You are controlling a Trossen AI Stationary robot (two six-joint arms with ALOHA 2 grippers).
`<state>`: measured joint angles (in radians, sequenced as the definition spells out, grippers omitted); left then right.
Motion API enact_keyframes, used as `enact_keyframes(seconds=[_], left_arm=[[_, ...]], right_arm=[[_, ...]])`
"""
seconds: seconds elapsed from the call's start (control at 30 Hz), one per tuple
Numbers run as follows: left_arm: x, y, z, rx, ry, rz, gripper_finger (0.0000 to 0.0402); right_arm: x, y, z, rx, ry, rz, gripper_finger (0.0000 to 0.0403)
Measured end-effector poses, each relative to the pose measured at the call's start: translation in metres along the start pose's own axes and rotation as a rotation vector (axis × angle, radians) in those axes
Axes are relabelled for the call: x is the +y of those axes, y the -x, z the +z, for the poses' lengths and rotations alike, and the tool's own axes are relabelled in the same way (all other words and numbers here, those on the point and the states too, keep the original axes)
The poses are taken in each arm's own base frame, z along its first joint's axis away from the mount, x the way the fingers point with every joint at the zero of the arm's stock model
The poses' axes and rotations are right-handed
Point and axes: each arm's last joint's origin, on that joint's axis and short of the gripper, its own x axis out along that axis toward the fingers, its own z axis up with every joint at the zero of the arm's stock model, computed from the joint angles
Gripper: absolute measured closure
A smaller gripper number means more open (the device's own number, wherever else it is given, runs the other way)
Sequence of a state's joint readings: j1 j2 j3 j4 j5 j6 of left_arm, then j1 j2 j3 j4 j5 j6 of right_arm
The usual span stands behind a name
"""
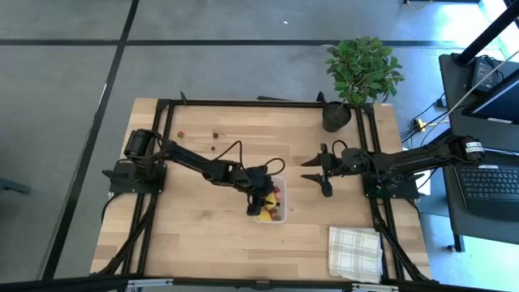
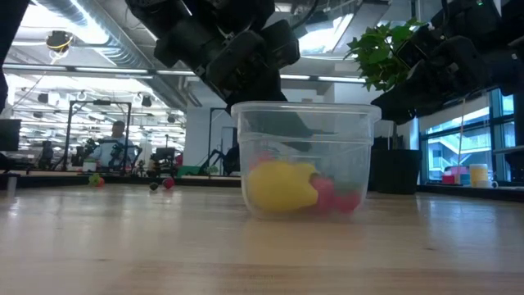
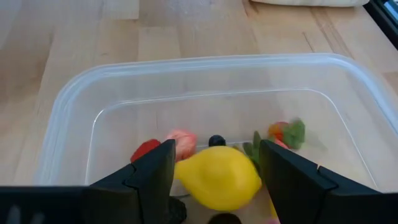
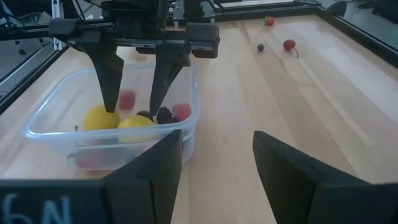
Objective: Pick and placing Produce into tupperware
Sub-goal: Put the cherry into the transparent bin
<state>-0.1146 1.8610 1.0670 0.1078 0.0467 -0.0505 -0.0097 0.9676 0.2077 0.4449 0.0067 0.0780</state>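
Writing shows only in the right wrist view, white marks on the dark block at the corner that cannot be read for sure. Left to right in the high view: three loose berries (image 1: 214, 135) lie on the tabletop (image 1: 203, 235) near its far left edge, well apart from the tub (image 1: 272, 203). The left gripper (image 1: 261, 201) hangs over the tub's left half, fingers (image 4: 111, 74) dipped below the rim. They stand apart, and a small red piece (image 4: 127, 99) hangs blurred between them, touching neither. The tub is clear plastic, rectangular with rounded corners, sitting near the tabletop's centre. Inside it lie two yellow lemons (image 4: 118, 121), one (image 3: 219, 176) just under the left gripper, with red, pink and dark maroon bits (image 4: 171, 113) and a green-leafed red piece (image 3: 287, 132) beside them.

The right gripper (image 1: 324, 170) waits right of the tub, apart from it, with fingers spread and nothing between them. Behind it a black pot (image 1: 336, 115) with a green plant stands at the far edge. A white checked cloth (image 1: 355, 253) lies at the near right corner.
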Motion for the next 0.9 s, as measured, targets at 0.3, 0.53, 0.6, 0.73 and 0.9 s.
enact_keyframes(seconds=[0.3,0.53,0.6,0.73,0.9], left_arm=[[0.0,0.003,0.002,-0.009,0.0,-0.001,0.0178],[-0.001,0.052,0.023,-0.017,-0.044,0.066,0.0178],[0.003,0.075,0.028,-0.004,-0.036,0.167,0.0178],[0.017,0.121,0.035,0.001,0.002,0.375,0.0177],[0.051,0.161,0.033,0.015,0.13,0.504,0.0177]], right_arm=[[0.0,0.0,0.0,0.001,0.002,0.0,0.0205],[0.0,0.0,0.0,0.002,0.001,-0.001,0.0205],[0.0,0.0,0.0,0.002,0.0,-0.001,0.0205],[0.0,0.0,0.0,0.001,0.002,0.0,0.0205],[0.0,0.0,0.0,0.001,0.002,-0.001,0.0205]])
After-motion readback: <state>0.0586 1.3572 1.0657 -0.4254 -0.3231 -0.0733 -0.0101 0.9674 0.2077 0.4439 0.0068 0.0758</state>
